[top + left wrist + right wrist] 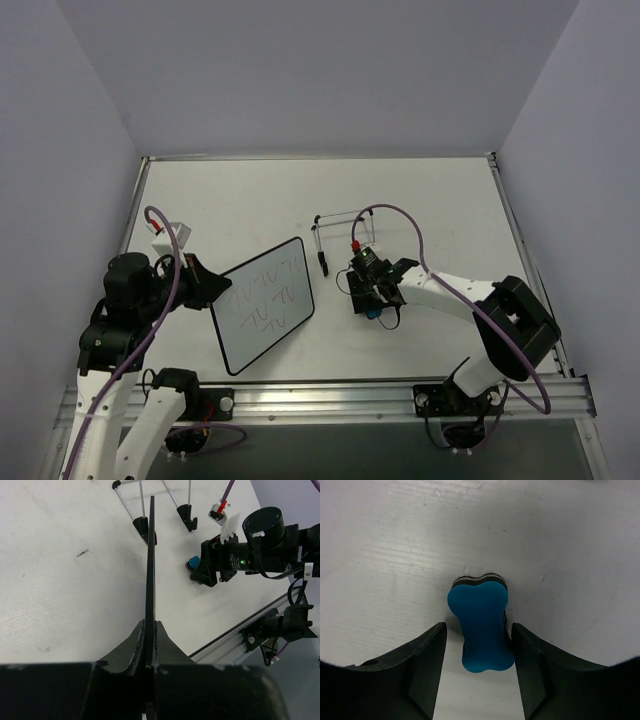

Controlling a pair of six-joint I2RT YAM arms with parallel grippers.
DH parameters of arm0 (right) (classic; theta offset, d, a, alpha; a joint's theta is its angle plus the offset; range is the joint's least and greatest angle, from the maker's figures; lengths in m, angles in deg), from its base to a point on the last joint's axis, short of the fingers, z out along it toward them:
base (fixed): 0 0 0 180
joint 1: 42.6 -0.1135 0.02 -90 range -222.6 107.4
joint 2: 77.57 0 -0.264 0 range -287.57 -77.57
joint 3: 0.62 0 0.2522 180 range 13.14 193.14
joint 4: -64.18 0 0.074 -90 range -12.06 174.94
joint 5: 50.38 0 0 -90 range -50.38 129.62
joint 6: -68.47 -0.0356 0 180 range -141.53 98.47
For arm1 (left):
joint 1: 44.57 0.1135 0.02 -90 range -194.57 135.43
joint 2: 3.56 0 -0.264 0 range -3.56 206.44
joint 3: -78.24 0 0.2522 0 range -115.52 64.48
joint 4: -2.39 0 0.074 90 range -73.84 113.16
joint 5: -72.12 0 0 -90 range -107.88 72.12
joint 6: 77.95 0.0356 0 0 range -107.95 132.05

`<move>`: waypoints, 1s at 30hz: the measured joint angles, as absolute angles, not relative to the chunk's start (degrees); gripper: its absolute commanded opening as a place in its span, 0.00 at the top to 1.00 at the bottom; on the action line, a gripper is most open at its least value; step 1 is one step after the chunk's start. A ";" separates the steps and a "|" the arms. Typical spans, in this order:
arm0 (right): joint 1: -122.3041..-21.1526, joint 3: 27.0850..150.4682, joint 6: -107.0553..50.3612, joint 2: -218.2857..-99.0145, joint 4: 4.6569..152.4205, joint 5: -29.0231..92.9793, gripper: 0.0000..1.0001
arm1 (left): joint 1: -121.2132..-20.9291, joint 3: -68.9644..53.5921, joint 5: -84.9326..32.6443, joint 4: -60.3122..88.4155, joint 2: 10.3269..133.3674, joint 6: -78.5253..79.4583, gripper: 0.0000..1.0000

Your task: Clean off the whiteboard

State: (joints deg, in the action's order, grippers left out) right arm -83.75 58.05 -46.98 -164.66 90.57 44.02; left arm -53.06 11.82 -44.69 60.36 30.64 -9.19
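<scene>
The whiteboard point(262, 303) bears dark scribbles and is held tilted above the table. My left gripper point(205, 283) is shut on its left edge. In the left wrist view the board shows edge-on point(150, 565), clamped between my left gripper's fingers point(149, 632). The blue bone-shaped eraser point(481, 625) lies flat on the table between the fingers of my right gripper point(479, 635), which is open around it; the right finger is close against it and the left one stands apart. From above, the right gripper point(375, 298) is low over the eraser point(373, 313), to the right of the board.
A thin wire stand point(343, 232) with black feet stands behind the right gripper, and it also shows in the left wrist view point(150, 510). A metal rail point(400, 395) runs along the table's near edge. Grey walls enclose the table.
</scene>
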 measured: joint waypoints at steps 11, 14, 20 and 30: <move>-83.51 58.31 -46.50 -165.93 88.82 44.11 0.72 | -53.15 11.82 -45.54 60.47 31.58 -8.29 0.98; -83.51 58.33 -46.50 -165.49 88.84 44.35 0.78 | -53.15 11.82 -45.67 60.01 32.65 -8.34 0.98; -83.53 58.83 -46.39 -160.27 88.88 44.55 0.83 | -53.15 11.82 -46.22 58.98 34.92 -8.66 0.98; -87.57 60.41 -47.92 -144.51 79.53 42.76 0.87 | -53.17 11.82 -46.20 58.87 35.03 -8.77 0.98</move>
